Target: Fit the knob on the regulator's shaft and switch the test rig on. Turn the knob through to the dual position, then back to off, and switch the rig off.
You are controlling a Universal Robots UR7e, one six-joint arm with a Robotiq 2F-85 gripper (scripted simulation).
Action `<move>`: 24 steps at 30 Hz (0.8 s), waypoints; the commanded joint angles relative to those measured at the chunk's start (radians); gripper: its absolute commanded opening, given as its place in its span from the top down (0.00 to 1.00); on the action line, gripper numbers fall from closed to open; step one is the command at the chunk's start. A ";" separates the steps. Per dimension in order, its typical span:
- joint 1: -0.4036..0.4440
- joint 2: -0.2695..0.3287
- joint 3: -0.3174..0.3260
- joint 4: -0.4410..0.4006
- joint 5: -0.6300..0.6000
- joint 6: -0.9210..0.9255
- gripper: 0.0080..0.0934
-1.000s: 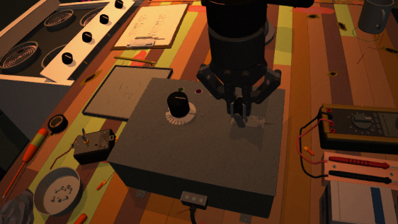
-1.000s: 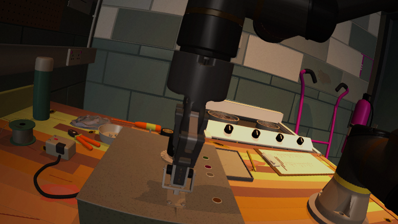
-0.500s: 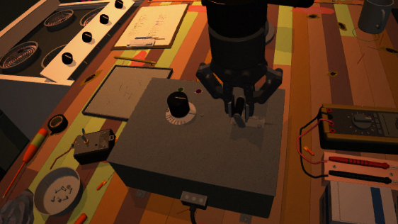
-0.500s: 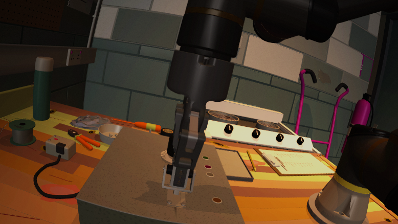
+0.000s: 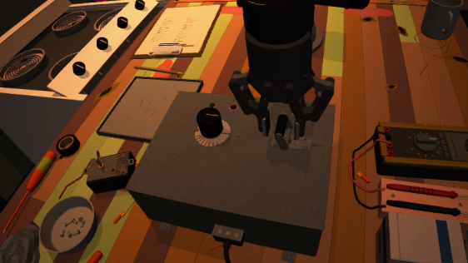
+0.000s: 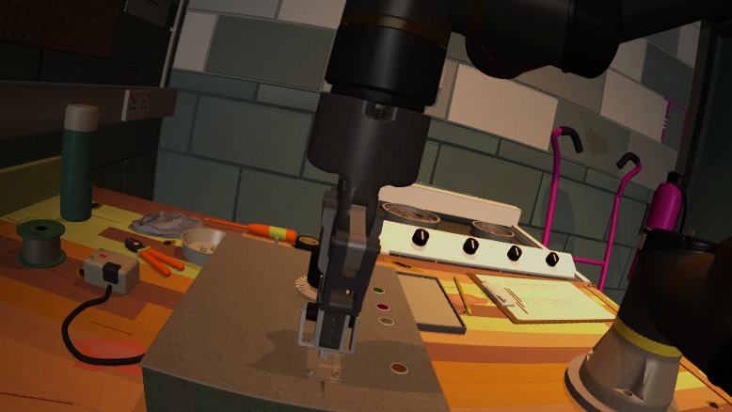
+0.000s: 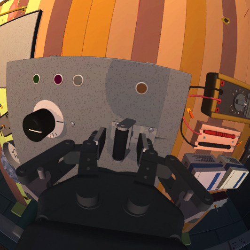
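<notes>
From the second side camera the black knob (image 5: 209, 121) is mostly hidden behind my wrist; it sits on the shaft over its white dial on the left of the grey test rig (image 5: 237, 166). The rig's black toggle lever (image 5: 282, 126) (image 7: 120, 143) stands on its metal plate at the right of the top, and my gripper (image 5: 280, 128) (image 6: 328, 342) (image 7: 120, 143) is open around it and holds nothing. A row of lamps (image 7: 57, 79) and a single brown lamp (image 7: 141, 88) lie along the rig's far edge, all unlit.
Behind the rig are a grey tray (image 5: 149, 107), a clipboard (image 5: 180, 30) and a hob panel with knobs (image 5: 100, 43). A multimeter (image 5: 424, 147) with leads and probes (image 5: 422, 197) lies right. A regulator (image 5: 109, 169), a screw bowl (image 5: 68, 224) and a screwdriver (image 5: 35, 174) lie left.
</notes>
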 commanded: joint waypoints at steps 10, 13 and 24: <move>0.000 -0.002 -0.002 0.003 0.000 0.000 0.53; 0.000 -0.004 -0.004 0.007 0.000 0.000 0.53; 0.000 -0.023 -0.023 0.044 0.000 0.000 0.53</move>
